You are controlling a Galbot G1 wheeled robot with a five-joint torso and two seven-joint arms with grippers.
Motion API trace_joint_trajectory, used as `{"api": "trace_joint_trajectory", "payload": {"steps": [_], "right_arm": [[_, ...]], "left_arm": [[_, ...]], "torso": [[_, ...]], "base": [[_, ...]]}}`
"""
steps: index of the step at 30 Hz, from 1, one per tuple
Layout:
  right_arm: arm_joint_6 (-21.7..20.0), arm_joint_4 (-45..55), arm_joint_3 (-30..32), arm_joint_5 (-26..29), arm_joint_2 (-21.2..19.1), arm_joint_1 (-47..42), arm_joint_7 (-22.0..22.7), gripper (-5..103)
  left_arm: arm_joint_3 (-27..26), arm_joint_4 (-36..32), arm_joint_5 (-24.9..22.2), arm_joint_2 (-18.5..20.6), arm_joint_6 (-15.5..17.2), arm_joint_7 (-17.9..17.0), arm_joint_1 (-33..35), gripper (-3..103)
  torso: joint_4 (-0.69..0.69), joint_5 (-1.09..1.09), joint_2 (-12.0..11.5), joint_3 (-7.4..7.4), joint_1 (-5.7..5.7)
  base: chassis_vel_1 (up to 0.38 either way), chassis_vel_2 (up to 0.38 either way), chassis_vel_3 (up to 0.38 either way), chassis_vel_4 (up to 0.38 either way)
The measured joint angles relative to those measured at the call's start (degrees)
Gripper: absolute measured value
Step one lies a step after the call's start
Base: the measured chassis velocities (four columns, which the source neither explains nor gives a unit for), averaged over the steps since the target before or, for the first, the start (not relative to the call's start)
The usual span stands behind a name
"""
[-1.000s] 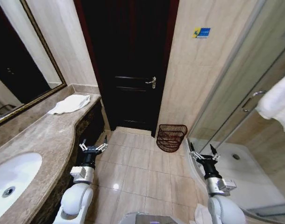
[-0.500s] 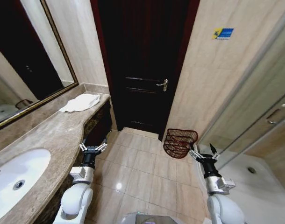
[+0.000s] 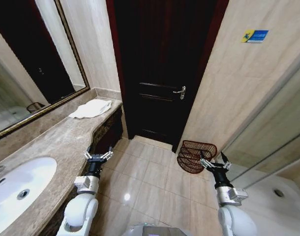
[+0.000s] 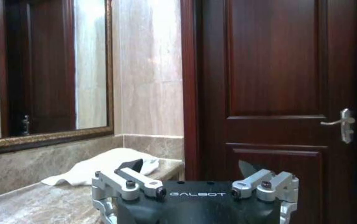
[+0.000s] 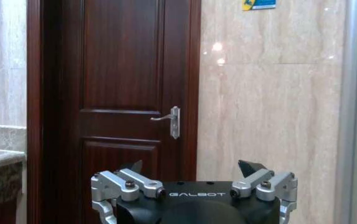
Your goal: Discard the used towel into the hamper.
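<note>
One towel (image 3: 92, 108) lies folded on the counter (image 3: 51, 142) left of the door (image 3: 160, 73), one hamper (image 3: 195, 156) sits on the floor right of it, and two grippers, left (image 3: 98, 156) and right (image 3: 213, 162), hang spread wide and empty before it.

White arms, black-and-silver tools

Each arm is glossy white and rounded, with a grey metal wrist block; the left tool (image 3: 98, 156) and right tool (image 3: 215, 162) have black bodies lettered GALBOT, silver screwed linkages and dark fingertips.
</note>
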Motion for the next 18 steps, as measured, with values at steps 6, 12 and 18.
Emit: {"api": "trace_joint_trajectory", "payload": {"steps": [6, 12, 18], "right_arm": [[0.2, 0.0, -0.3, -0.4, 0.0, -0.1, -0.1, 100], [0.2, 0.0, -0.3, -0.5, 0.0, -0.1, -0.1, 100], [0.2, 0.0, -0.3, -0.6, 0.0, 0.0, -0.1, 100]], "left_arm": [[-0.2, 0.3, -0.1, 0.0, -0.7, 0.0, 0.4, 100], [-0.3, 0.7, -0.3, 0.1, -1.2, 0.0, 0.4, 100], [-0.3, 0.9, -0.3, 0.1, -1.4, 0.0, 0.3, 100]], "torso": [[0.00, 0.00, 0.0, 0.00, 0.00], [0.00, 0.00, 0.0, 0.00, 0.00], [0.01, 0.00, 0.0, 0.00, 0.00]], "base": [[-0.060, 0.109, 0.121, -0.064], [-0.035, 0.137, 0.133, -0.029], [-0.018, 0.165, 0.169, -0.020]]}}
